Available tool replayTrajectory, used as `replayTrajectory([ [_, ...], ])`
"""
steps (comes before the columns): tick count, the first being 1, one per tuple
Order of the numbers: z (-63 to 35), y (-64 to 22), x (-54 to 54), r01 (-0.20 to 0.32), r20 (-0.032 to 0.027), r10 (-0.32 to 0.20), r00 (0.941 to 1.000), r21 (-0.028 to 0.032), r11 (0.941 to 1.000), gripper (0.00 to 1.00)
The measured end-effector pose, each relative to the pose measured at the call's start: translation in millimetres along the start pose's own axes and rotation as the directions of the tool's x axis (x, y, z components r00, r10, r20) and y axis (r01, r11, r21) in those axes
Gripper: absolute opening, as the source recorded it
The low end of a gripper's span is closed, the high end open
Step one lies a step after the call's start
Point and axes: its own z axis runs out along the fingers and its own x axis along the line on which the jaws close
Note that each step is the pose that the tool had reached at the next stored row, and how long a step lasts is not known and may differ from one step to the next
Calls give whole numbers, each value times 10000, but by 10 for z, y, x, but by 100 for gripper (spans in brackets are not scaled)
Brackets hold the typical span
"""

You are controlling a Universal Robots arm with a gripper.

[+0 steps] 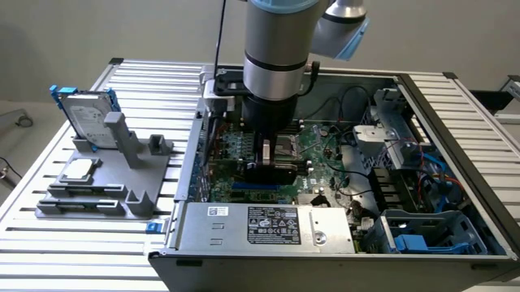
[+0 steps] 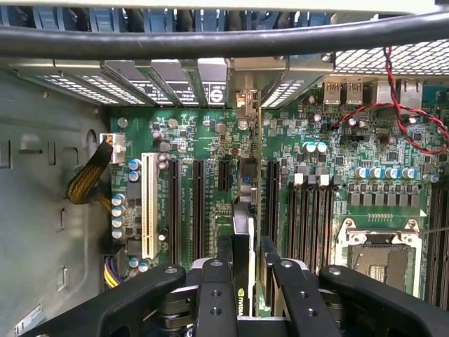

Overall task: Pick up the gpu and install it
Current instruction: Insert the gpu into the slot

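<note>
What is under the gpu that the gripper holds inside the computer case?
Under the gpu lies the green motherboard, with long black expansion slots beside the card. What lies directly below it cannot be seen, because the card itself and the gripper cover it.

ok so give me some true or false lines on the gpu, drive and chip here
1. The gripper is shut on the gpu. True.
2. The hard drive stands upright on the grey fixture. True.
3. The gpu lies on the fixture. False: it is inside the open case, over the motherboard, held by the gripper.
4. The chip sits inside the case. False: it lies flat on the fixture, outside the case, to the exterior view's left of it.
</note>
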Motion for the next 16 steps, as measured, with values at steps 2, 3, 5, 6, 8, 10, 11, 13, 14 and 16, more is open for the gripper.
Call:
replayTrajectory([
  [2, 8, 0, 0, 4, 12, -4, 10000, -1, 10000, 27],
  [3, 13, -1, 0, 5, 18, -5, 10000, -1, 10000, 27],
  [5, 23, -1, 0, 5, 24, -5, 10000, -5, 10000, 27],
  [6, 28, -1, 0, 5, 24, -5, 10000, -10, 10000, 27],
  [8, 36, -1, 1, 5, 27, -5, 10000, -24, 10000, 27],
  [10, 40, -2, 1, 5, 31, -5, 10000, -46, 10000, 27],
  [11, 44, -2, 0, 5, 35, -5, 10000, -56, 10000, 27],
  [13, 50, -2, 0, 4, 39, -4, 10000, -74, 10000, 27],
  [14, 52, -2, 1, 4, 39, -4, 10000, -81, 10000, 27],
  [16, 58, -2, 1, 6, 39, -5, 10000, -93, 10000, 27],
])
